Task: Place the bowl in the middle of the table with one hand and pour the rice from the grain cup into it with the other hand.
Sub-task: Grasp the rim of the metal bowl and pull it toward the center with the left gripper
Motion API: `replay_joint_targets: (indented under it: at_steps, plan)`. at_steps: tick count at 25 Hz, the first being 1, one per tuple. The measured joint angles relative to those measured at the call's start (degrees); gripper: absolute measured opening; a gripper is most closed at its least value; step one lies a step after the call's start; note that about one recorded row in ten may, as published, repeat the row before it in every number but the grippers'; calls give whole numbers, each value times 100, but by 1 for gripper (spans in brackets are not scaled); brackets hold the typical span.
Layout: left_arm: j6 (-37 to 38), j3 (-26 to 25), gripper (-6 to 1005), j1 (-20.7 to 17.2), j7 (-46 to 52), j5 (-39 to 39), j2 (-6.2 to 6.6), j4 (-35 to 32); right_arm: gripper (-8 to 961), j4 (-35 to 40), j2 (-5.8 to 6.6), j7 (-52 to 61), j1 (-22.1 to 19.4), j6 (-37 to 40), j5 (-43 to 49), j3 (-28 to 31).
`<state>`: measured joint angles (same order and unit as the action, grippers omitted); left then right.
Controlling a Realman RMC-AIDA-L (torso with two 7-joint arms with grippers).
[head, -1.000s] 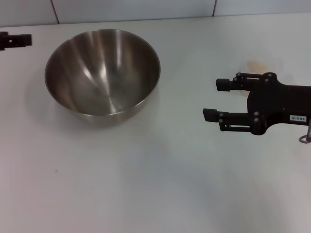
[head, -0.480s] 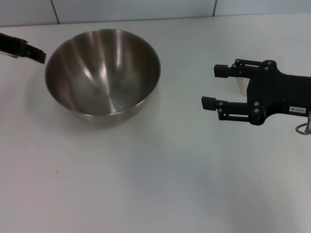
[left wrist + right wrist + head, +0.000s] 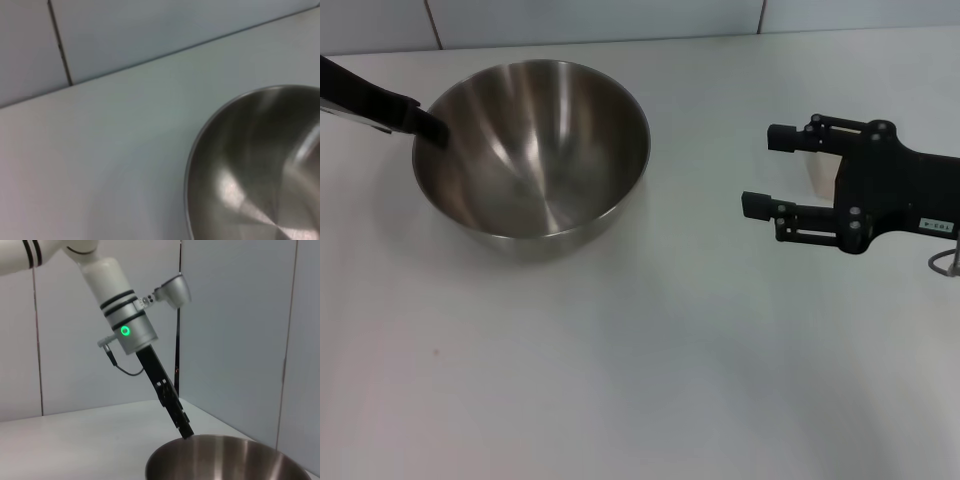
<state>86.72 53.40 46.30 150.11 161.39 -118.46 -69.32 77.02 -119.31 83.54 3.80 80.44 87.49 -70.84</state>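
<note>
Head view: the bowl stands upright on the table, on the robot's left and toward the far edge.
Bowl: shiny brushed metal inside, nothing visible in it; its rim shows in the left wrist view and in the right wrist view.
Left gripper: reaches in from the left edge at a slant, with its tip at the bowl's left rim; in the right wrist view the tip comes down onto the rim from above.
Left claw state: I cannot tell whether it is released or clenched, since only a single dark bar shows.
Left arm: silver-white with black bands and a round green light lit on the wrist section; a thin black cable loops beside it.
Right gripper: hovers over the right side of the table, well apart from the bowl, pointing toward the robot's left.
Right claw state: released, its two black fingers parallel with a clear gap and nothing between them.
Writing: a small white label sits on the right gripper's black body, its characters too small to read.
Grain cup: a pale shape on the table, partly hidden behind the right gripper; its contents cannot be made out.
Backdrop: grey wall panels with dark seams behind the table.
</note>
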Motion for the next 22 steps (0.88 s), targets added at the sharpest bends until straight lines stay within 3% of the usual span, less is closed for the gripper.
replay_joint_targets:
  at_steps: [22]
  plan:
    - [-866,94,688,186,-146,7,20,1184,733,15,5,-142,69,59,35,10]
